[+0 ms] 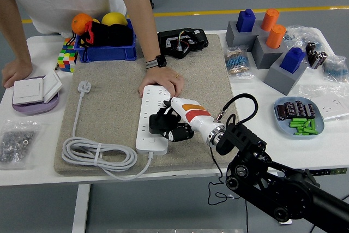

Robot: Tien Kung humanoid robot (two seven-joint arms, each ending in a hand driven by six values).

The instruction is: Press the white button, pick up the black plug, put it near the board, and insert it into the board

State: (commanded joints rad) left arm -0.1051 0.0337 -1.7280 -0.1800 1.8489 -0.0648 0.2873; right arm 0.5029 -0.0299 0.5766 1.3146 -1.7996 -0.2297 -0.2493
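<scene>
My right hand, white with black fingers, reaches in from the lower right and is shut on the black plug. The plug sits over the right side of the white power strip, about halfway along it; I cannot tell if its pins are in a socket. The strip lies lengthwise on the grey mat. A person's hand presses down on the strip's far end. The strip's own cord coils at the mat's near left and ends in a white plug. My left arm is out of view.
The person's other hand rests at the far left beside white switches on a purple plate. A blue bin and a black device stand on the mat's far part, a Rubik's cube beside its far left corner. Grey peg blocks and a battery dish sit right.
</scene>
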